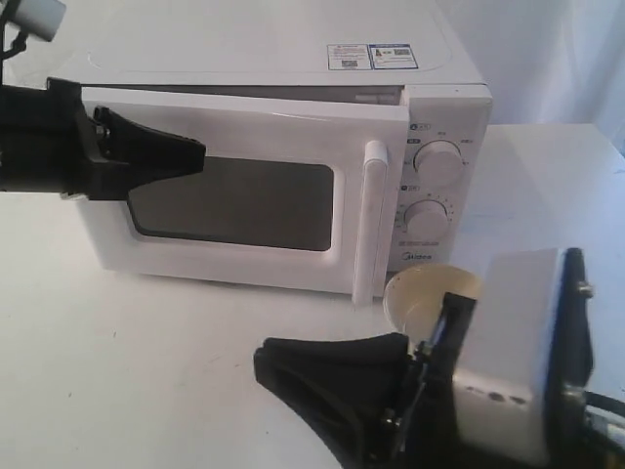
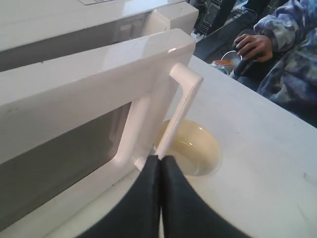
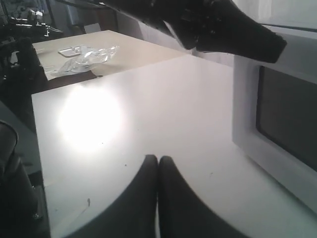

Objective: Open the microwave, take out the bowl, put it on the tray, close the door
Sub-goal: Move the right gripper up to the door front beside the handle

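Note:
The white microwave (image 1: pixel 293 59) stands at the back of the table, its door (image 1: pixel 234 127) slightly ajar with a gap along the top. My left gripper (image 1: pixel 200 154) is shut and empty, its tip in front of the door's dark window, left of the bar handle (image 1: pixel 371 220). In the left wrist view the shut tips (image 2: pixel 160 158) sit just short of the handle's (image 2: pixel 181 109) lower end. The cream bowl (image 1: pixel 420 293) rests on the table before the control panel, also seen as the bowl (image 2: pixel 198 148). My right gripper (image 1: pixel 262 360) hangs shut and empty low at the front. No tray shows.
Two knobs (image 1: pixel 437 161) sit on the panel right of the door. A person (image 2: pixel 282 44) sits beyond the table's right side. A plastic bag (image 3: pixel 84 57) lies on a tan table past the white table's edge (image 3: pixel 39 148).

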`<state>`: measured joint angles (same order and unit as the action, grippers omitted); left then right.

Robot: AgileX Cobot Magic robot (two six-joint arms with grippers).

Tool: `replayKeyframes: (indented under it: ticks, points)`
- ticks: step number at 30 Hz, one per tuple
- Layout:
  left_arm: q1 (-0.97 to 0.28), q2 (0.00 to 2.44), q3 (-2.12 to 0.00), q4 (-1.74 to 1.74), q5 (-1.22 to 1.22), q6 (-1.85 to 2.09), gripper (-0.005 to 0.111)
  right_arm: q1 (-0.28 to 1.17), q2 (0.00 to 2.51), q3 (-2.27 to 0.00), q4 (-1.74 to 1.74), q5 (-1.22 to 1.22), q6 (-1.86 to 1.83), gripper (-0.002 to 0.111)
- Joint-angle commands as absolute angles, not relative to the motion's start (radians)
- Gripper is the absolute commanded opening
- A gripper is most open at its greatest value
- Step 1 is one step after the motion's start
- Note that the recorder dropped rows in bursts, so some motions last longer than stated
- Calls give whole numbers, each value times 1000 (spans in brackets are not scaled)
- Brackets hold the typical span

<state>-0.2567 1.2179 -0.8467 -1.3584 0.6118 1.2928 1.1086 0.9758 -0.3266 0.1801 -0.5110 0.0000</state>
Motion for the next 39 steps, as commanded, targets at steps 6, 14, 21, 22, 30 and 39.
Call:
replayKeyframes:
  ticks: [6, 14, 21, 22, 30, 39]
  points:
    - [-264, 1115, -786, -1213, 622, 1107, 0, 1116, 1270, -342, 468, -1054, -125, 0]
    - [-264, 1105, -779, -1210, 617, 1097, 0, 1116, 1487, -442, 732, -1221, -273, 0]
    - [-264, 1105, -779, -1210, 622, 1076, 0, 1109, 1612, -553, 817, -1221, -349, 0]
    - [-264, 1105, -779, -1210, 622, 1072, 0, 1103, 1622, -571, 818, -1221, -358, 0]
    - [-264, 1105, -779, -1208, 669, 1070, 0, 1005, 1685, -676, 864, -1221, -363, 0]
    - [-264, 1105, -779, -1210, 673, 1054, 0, 924, 1742, -729, 862, -1221, -363, 0]
